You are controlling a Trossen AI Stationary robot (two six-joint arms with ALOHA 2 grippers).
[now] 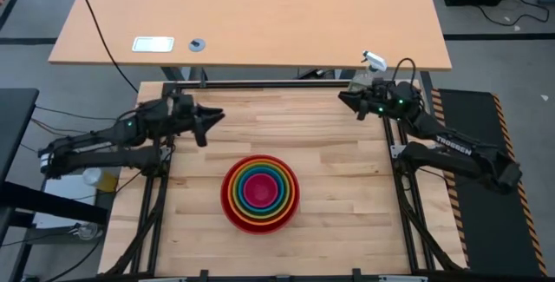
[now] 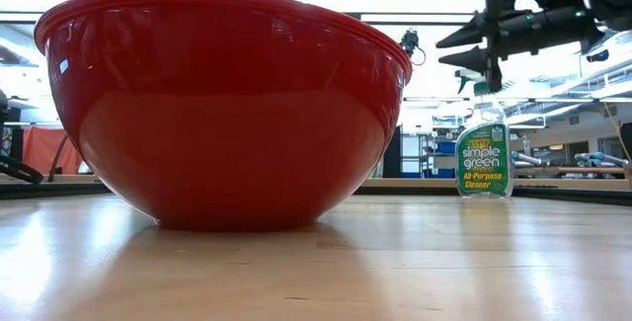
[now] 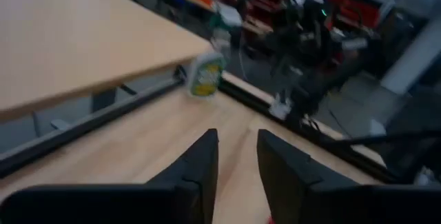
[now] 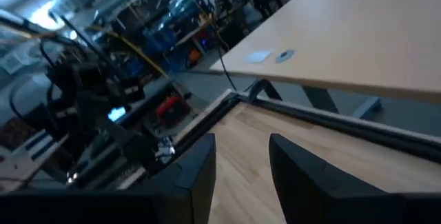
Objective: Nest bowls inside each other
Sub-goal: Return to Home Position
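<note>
Several bowls stand nested in one stack (image 1: pixel 260 193) in the middle of the wooden table. The large red bowl (image 2: pixel 227 104) is outermost and rests on its base. Orange, green and blue rings lie inside it, and the pink bowl (image 1: pixel 260 190) sits at the centre. My left gripper (image 1: pixel 217 116) hovers over the table's far left part, open and empty (image 3: pixel 238 138), pointing roughly level toward the right. My right gripper (image 1: pixel 342 98) hovers at the far right, open and empty (image 4: pixel 241 141), pointing toward the left (image 2: pixel 444 49). Both are well clear of the stack.
A green spray bottle (image 2: pixel 484 153) stands at the table's far right corner (image 1: pixel 373 60), close behind my right gripper. Beyond the far edge is a light wooden desk (image 1: pixel 251 13) with a white card (image 1: pixel 153 44) and a small round object (image 1: pixel 198 44). Bare tabletop surrounds the stack.
</note>
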